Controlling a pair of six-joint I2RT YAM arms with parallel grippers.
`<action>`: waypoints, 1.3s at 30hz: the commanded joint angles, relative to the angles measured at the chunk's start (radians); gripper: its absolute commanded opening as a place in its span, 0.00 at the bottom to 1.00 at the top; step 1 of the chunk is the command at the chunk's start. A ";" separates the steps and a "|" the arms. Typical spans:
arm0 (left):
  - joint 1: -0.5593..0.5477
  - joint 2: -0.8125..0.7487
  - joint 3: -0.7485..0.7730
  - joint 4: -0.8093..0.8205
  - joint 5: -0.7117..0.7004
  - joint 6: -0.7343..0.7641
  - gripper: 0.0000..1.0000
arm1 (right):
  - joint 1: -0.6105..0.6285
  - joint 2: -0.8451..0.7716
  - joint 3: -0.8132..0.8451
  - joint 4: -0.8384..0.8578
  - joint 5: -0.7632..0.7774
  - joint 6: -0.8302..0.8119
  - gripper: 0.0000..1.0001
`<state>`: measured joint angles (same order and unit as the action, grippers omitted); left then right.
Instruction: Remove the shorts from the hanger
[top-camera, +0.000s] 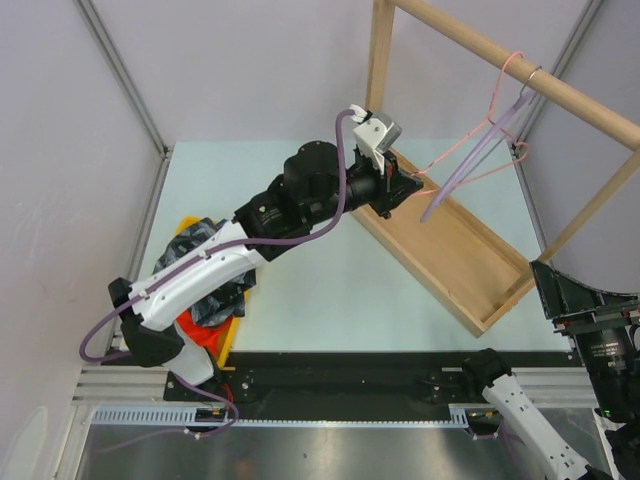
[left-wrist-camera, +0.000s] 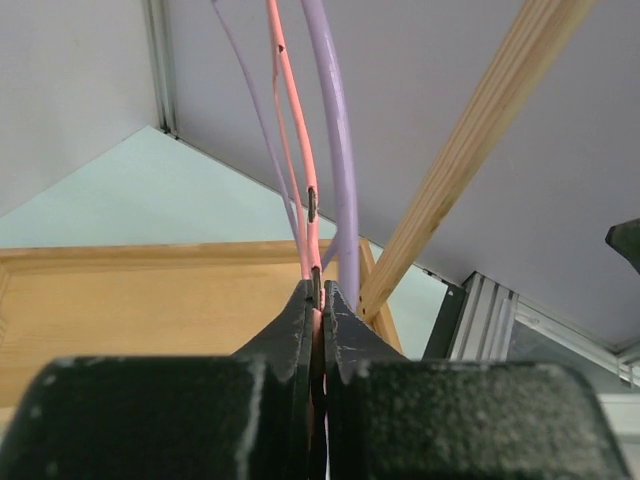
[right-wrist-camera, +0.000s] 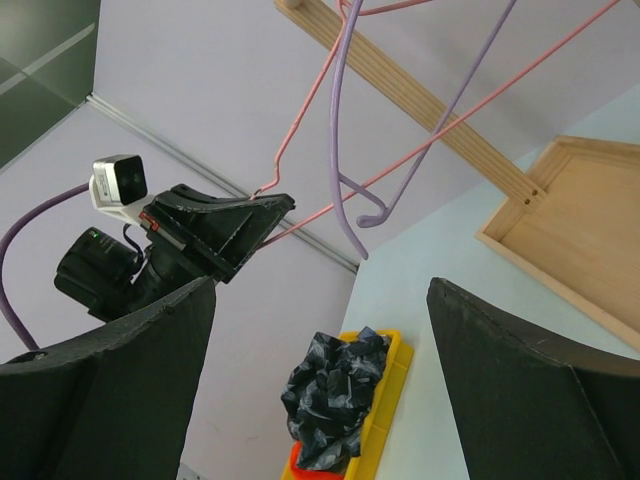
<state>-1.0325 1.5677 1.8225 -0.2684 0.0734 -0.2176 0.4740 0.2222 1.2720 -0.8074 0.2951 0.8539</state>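
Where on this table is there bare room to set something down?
The widest bare table lies in the middle, between the yellow bin and the wooden tray; the tray's floor is bare too. Crowded: the bin, heaped with shorts under the left arm, and around the pink hanger the left tool pinches.

The top camera looks down from behind at the pale green desk (top-camera: 330, 290); both wrist cameras, the left closest, share the thin pink wire hanger (left-wrist-camera: 291, 100).

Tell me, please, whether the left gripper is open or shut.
Shut: the left gripper pinches the pink hanger wire, fingertips showing no gap.
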 joint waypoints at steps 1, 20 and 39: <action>0.008 -0.034 -0.012 -0.049 -0.030 -0.028 0.11 | 0.005 0.016 0.007 0.001 0.010 0.008 0.91; 0.080 -0.504 -0.412 0.024 0.037 -0.164 1.00 | -0.064 0.235 0.006 0.040 -0.459 -0.122 0.98; 0.080 -0.844 -1.097 0.187 -0.014 -0.381 1.00 | 0.330 0.400 -0.409 0.215 -0.819 -0.170 1.00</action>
<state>-0.9585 0.7460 0.8059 -0.1886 0.0338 -0.5186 0.5232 0.6117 1.0042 -0.6891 -0.7025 0.6392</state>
